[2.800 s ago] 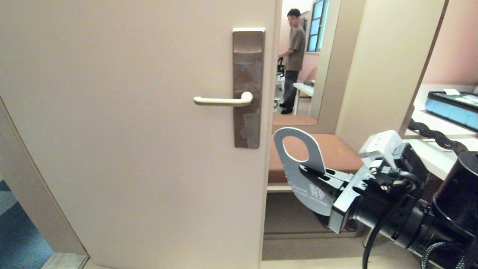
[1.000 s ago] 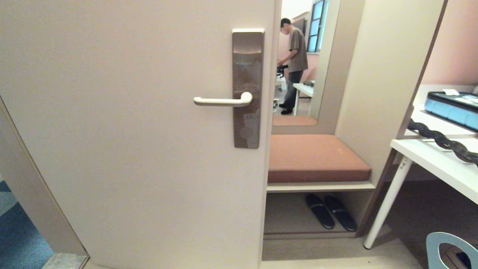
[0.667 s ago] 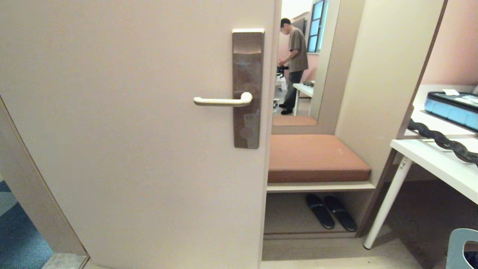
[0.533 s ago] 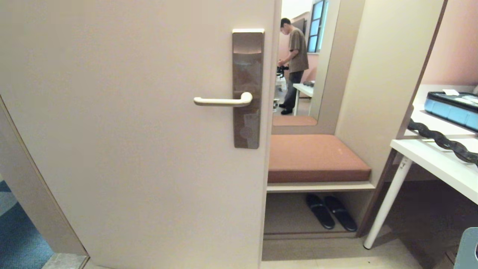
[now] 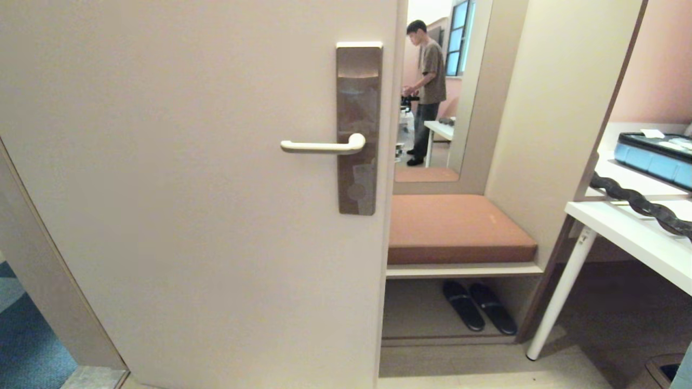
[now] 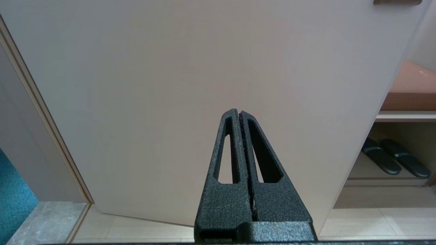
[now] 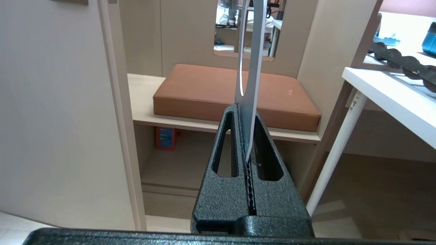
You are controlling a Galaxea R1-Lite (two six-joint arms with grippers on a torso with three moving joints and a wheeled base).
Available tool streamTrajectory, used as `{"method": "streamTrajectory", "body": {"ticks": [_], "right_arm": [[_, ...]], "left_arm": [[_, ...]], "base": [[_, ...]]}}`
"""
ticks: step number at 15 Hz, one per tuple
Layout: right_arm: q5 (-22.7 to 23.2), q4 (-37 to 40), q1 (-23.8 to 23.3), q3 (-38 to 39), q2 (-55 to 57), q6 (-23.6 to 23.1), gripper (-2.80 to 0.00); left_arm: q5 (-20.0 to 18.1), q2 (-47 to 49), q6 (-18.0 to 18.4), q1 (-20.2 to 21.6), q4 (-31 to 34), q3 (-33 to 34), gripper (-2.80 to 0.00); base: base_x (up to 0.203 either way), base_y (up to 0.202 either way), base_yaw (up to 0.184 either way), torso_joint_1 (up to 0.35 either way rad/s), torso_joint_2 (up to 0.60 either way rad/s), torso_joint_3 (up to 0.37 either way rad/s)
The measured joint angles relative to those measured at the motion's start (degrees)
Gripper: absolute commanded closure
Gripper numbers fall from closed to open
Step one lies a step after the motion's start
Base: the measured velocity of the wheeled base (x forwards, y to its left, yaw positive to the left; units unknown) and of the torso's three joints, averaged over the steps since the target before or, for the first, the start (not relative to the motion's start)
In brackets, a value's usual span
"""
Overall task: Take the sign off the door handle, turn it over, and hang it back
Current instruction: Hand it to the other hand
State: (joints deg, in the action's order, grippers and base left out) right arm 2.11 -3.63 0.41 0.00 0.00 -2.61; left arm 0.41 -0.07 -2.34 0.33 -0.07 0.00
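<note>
The door handle [image 5: 321, 145] is a cream lever on a bronze lock plate [image 5: 357, 129], and nothing hangs on it. The sign [image 7: 250, 78] is seen edge-on in the right wrist view, a thin grey-blue card with a white edge, standing up from my right gripper [image 7: 244, 110], which is shut on its lower end. In the head view only a sliver of the sign [image 5: 687, 373] shows at the bottom right corner, far below and right of the handle. My left gripper [image 6: 239, 114] is shut and empty, low before the door panel [image 6: 170, 85].
Past the door's edge are a brown cushioned bench [image 5: 454, 227] with black slippers [image 5: 478, 305] under it. A white desk [image 5: 632, 237] carrying a blue case [image 5: 654, 154] stands at right. A person [image 5: 427, 81] stands in the background.
My right arm has sunk toward the lower right with the sign, which has slid almost out of the head view. The handle stays bare and the left arm has not moved.
</note>
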Motion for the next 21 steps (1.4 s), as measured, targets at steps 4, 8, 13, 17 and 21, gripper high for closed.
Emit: {"method": "streamTrajectory", "body": {"ticks": [4,8,13,17,21], "right_arm": [[-0.02,0.00,0.00,0.00,-0.07,0.05,0.00],[-0.03,0.00,0.00,0.00,-0.10,0.00,0.00],[-0.02,-0.01,0.00,0.00,-0.10,0.02,0.00],[-0.02,-0.02,0.00,0.00,-0.07,0.00,0.00],[-0.02,-0.02,0.00,0.00,-0.07,0.02,0.00]], "left_arm": [[0.00,0.00,0.02,0.00,0.00,0.00,0.00],[0.02,0.00,0.00,-0.02,0.00,0.00,0.00],[-0.01,0.00,0.02,-0.02,0.00,0.00,0.00],[0.00,0.00,0.00,0.00,0.00,0.00,0.00],[-0.04,0.00,0.27,-0.02,-0.02,0.00,0.00]], "base": [[0.000,0.000,0.000,0.000,0.00,0.000],[0.000,0.000,0.000,0.000,0.00,0.000],[0.000,0.000,0.000,0.000,0.00,0.000],[0.000,0.000,0.000,0.000,0.00,0.000],[0.000,0.000,0.000,0.000,0.00,0.000]]}}
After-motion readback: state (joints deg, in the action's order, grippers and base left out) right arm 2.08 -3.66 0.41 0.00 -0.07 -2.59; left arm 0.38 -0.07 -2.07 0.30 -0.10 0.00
